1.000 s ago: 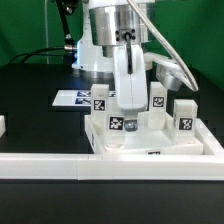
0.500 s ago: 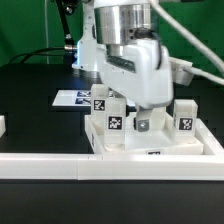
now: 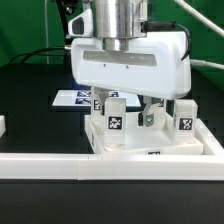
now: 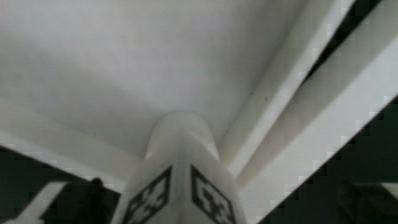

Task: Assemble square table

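On the dark worktop (image 3: 30,100), against the long white border rail (image 3: 60,168) that runs across the front, the square tabletop (image 3: 150,150) lies with its raised rim up and several leg blocks standing on it. In the exterior view 3 legs show plainly: one tagged leg (image 3: 115,118) near the middle front, one (image 3: 184,116) toward the exterior view's right, and one (image 3: 99,101) behind, partly hidden by the arm's white wrist housing; a 4th may stand behind the housing, but I cannot tell. The pincer (image 3: 148,108) hangs low over the tabletop with its fingers spread wide and nothing between them. The wrist view looks down on a tagged leg (image 4: 178,170) standing upright against the tabletop's pale surface, free of the fingers. By my judgement the assembly is well along: the legs seem placed in their sockets, though whether each is fully seated or screwed tight does not show, so checking or tightening may remain. The marker board (image 3: 72,99) lies flat behind.
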Controlling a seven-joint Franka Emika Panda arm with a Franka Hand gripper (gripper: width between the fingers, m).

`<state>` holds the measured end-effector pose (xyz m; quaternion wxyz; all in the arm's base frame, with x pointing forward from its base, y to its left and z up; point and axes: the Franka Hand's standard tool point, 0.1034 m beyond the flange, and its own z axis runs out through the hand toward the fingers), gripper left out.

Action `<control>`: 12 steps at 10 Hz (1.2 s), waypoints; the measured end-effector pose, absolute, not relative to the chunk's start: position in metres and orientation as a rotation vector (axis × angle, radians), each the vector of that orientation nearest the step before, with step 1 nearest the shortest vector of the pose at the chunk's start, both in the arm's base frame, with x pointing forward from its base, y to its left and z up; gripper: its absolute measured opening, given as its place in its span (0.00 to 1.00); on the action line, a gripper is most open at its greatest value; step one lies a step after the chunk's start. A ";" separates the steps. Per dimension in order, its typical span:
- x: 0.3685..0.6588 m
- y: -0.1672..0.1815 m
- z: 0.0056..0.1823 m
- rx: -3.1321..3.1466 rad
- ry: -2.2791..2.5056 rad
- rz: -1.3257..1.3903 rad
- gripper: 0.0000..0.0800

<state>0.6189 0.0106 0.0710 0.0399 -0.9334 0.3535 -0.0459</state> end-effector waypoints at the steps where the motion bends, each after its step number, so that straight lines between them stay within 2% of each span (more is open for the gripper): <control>1: 0.624 0.005 0.073 -2.947 0.850 -0.224 0.81; 3: 0.627 0.004 0.073 -3.058 0.514 -0.286 0.81; 5: 0.626 0.003 0.073 -3.045 0.565 -0.284 0.81; 6: 0.626 0.003 0.073 -3.046 0.565 -0.284 0.67; 7: 0.626 0.003 0.072 -3.043 0.575 -0.283 0.67; 8: 0.626 0.003 0.072 -3.012 0.692 -0.279 0.41; 9: 0.625 0.001 0.071 -2.972 0.826 -0.272 0.36; 12: 0.631 -0.008 0.069 -2.823 1.229 -0.222 0.36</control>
